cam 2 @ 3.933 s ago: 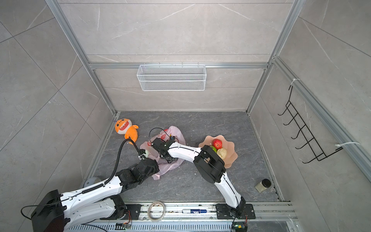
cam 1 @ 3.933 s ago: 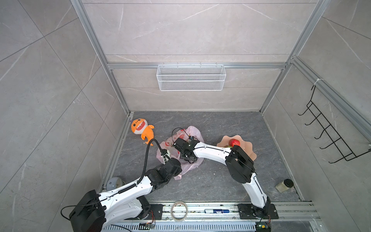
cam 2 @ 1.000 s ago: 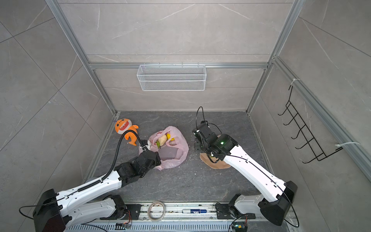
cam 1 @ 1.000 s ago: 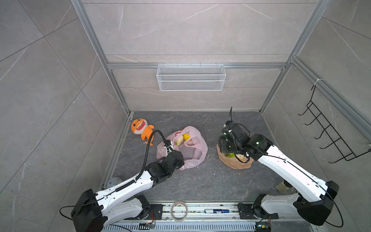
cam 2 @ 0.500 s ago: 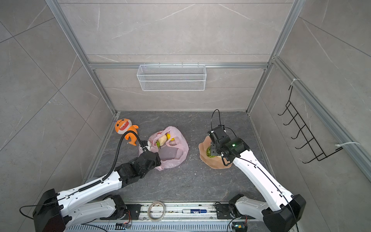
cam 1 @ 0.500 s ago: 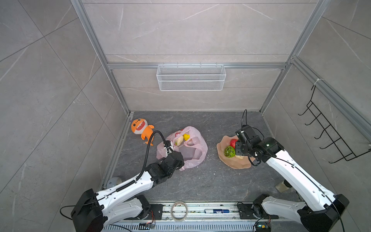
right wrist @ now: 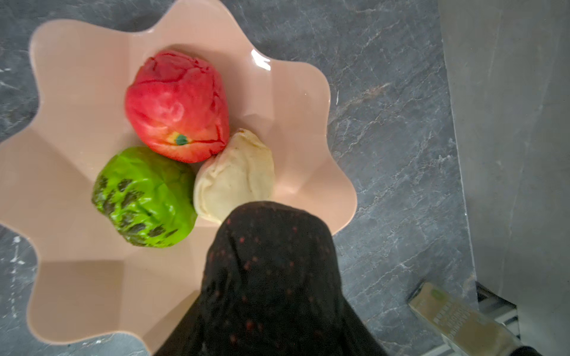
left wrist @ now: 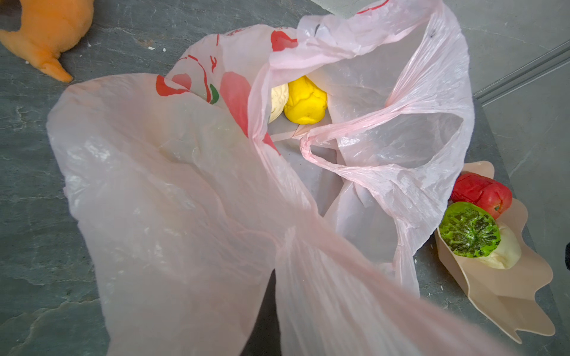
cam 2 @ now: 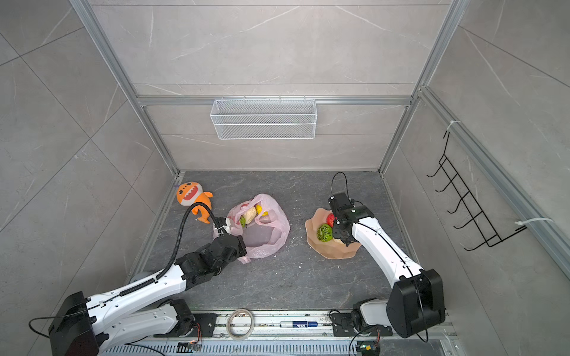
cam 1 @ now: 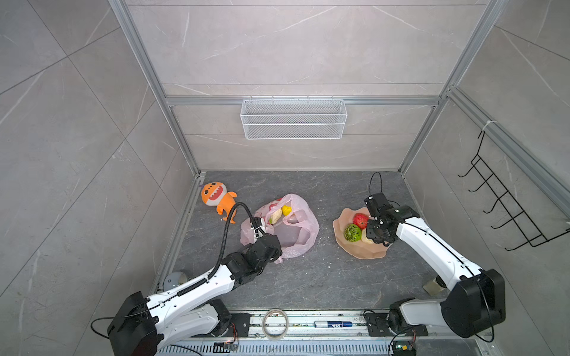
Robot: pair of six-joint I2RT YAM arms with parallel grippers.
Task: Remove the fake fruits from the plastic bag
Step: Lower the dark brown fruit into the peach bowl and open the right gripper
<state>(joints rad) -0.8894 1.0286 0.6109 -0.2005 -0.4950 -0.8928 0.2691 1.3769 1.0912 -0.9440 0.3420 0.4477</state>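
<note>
The pink plastic bag point(cam 1: 296, 228) point(cam 2: 265, 234) lies open on the grey floor. My left gripper point(cam 1: 274, 245) point(left wrist: 268, 314) is shut on its near edge, and the film point(left wrist: 185, 185) is pulled taut toward the camera. Inside the bag lie a yellow lemon point(left wrist: 305, 100) and a cream lumpy piece point(left wrist: 279, 98). My right gripper point(cam 1: 377, 235) point(cam 2: 340, 235) hangs over the peach bowl point(right wrist: 77, 77), shut on a dark avocado point(right wrist: 271, 277). A red apple point(right wrist: 177, 106), a green bumpy ball point(right wrist: 143, 197) and a cream piece point(right wrist: 237, 175) sit in the bowl.
An orange plush shark point(cam 1: 216, 197) lies at the back left beside the bag. A small bottle point(cam 1: 433, 285) stands by the right wall. A tape roll point(cam 1: 275, 323) and a marker point(cam 1: 333, 324) rest on the front rail. A wire basket point(cam 1: 293, 118) hangs on the back wall.
My right arm has swung rightward from over the plastic bag to over the bowl's near right part, carrying the dark avocado. The left gripper has risen a little, lifting the bag's held edge.
</note>
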